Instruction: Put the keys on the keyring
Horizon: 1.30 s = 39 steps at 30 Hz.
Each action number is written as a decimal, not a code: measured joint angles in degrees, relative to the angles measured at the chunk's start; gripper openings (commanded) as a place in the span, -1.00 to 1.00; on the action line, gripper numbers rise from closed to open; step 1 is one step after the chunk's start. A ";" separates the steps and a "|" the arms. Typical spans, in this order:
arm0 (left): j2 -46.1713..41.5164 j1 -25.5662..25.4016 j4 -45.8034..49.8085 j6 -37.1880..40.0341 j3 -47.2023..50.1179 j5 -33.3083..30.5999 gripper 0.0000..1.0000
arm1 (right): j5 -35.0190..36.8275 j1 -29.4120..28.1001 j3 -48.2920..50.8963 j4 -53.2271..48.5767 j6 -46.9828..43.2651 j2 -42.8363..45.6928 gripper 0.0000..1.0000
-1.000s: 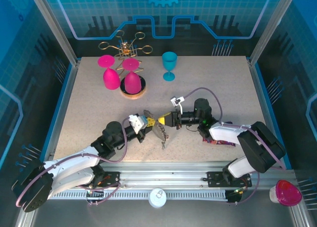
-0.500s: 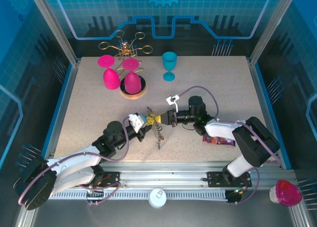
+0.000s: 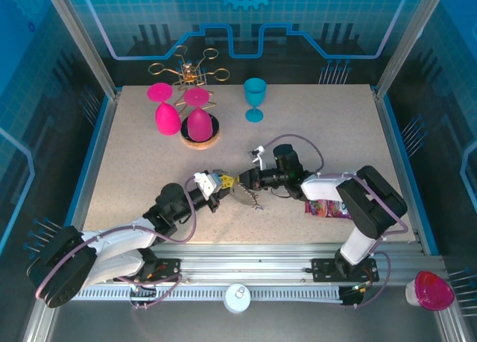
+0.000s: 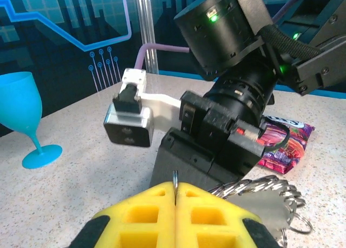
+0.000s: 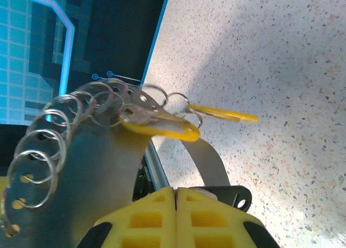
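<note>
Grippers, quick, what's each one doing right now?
Left gripper: jaws shut, pinching a thin silvery metal strip.
Right gripper: jaws shut on the grey metal band fringed with silvery rings.

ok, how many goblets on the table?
3. Left pink goblet upside down beside the rack base, right pink goblet upside down on it, blue goblet upright further right. None looks hidden.
</note>
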<state>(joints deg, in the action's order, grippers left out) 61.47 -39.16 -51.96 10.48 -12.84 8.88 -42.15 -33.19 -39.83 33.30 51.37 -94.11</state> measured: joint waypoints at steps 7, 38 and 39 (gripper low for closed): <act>0.00 0.00 -0.24 -0.04 0.28 0.66 -1.00 | -0.55 1.49 1.53 -3.63 -7.82 11.61 -1.00; 0.00 0.07 -0.20 -0.04 0.31 1.03 -1.00 | -5.27 1.20 2.60 -6.75 -12.44 15.82 -1.00; 0.00 0.07 -0.20 -0.07 0.31 1.03 -1.00 | -5.27 1.20 2.60 -6.69 -12.44 15.50 -1.00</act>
<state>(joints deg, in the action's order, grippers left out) 61.47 -39.09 -52.16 10.41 -12.53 9.91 -47.42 -31.99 -37.23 26.61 38.94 -78.61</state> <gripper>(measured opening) 0.048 0.064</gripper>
